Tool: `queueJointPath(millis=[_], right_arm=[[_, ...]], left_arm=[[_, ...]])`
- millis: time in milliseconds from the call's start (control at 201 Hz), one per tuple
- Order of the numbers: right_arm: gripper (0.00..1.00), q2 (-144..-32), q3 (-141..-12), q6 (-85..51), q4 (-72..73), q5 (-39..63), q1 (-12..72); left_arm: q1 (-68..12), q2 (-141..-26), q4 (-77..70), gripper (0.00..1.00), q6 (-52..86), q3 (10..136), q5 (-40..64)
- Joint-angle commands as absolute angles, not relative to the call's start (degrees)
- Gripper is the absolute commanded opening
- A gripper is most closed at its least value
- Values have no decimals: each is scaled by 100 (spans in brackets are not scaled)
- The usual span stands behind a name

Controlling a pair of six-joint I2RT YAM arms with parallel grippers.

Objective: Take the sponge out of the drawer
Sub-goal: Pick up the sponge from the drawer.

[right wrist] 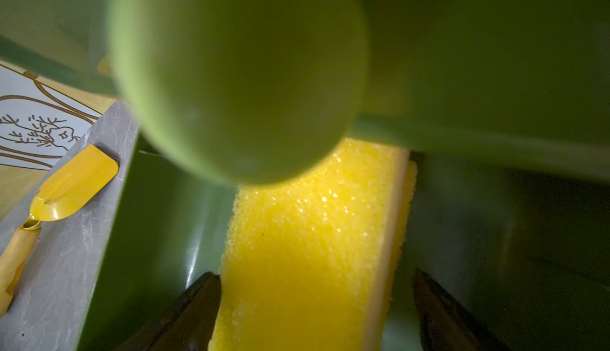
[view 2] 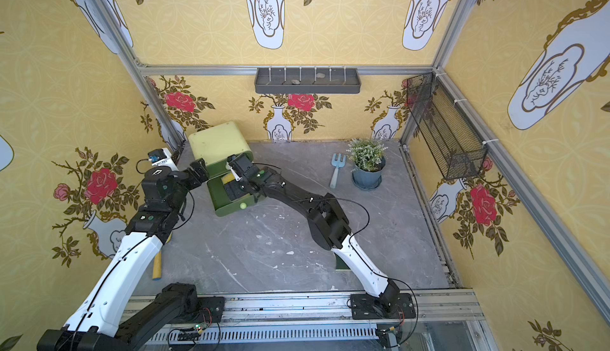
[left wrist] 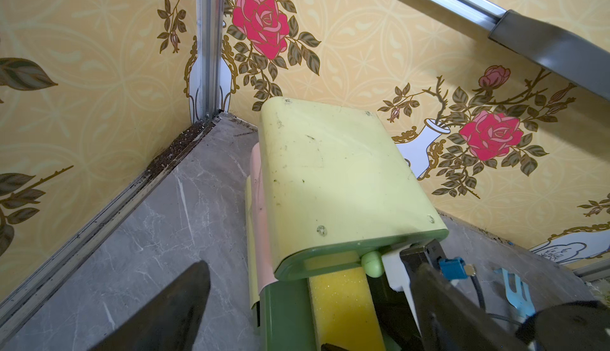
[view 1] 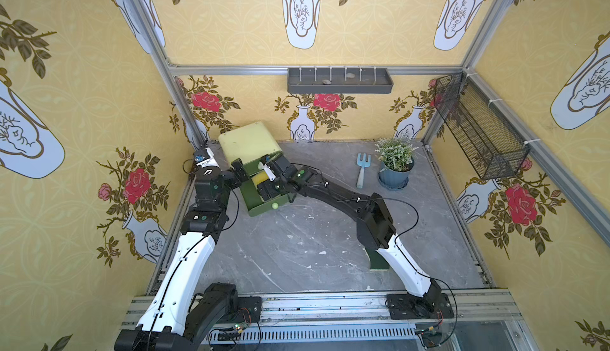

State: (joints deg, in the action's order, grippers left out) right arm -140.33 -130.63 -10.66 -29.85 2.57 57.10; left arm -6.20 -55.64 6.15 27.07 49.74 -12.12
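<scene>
A pale yellow-green cabinet (view 1: 247,141) (view 2: 218,141) (left wrist: 330,174) stands in the back left corner, its dark green drawer (view 1: 264,209) (view 2: 231,210) (left wrist: 284,316) pulled out. The yellow sponge (view 1: 259,178) (view 2: 228,179) (left wrist: 343,303) (right wrist: 307,240) lies inside the drawer. My right gripper (view 1: 264,184) (right wrist: 317,300) reaches into the drawer, open, jaws straddling the sponge: one finger is against its side, the other stands apart. My left gripper (view 1: 239,171) (left wrist: 310,276) hovers wide open at the drawer's left wall, holding nothing.
A round green knob (left wrist: 372,263) (right wrist: 237,75) juts out just above the sponge. A blue garden fork (view 1: 363,169) and a potted plant (view 1: 396,164) stand at the back right. A yellow trowel (view 2: 157,263) (right wrist: 66,187) lies by the left wall. A green mat (view 1: 376,260) lies under the right arm.
</scene>
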Motion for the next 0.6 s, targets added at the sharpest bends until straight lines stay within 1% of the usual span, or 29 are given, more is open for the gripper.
queueJointPath(millis=[0, 408, 592], right_arm=[[87, -14042, -13036, -1088, -2826, 180, 5693], [73, -13565, -12469, -1176, -2261, 245, 5691], [55, -13500, -12419, -1208, -2181, 306, 5690]], left_arm=[[-606, -5586, 468, 100, 2715, 4934, -1178], [-614, -5607, 466, 100, 2725, 4939, -1134], [-604, -5625, 466, 100, 2725, 4940, -1112]])
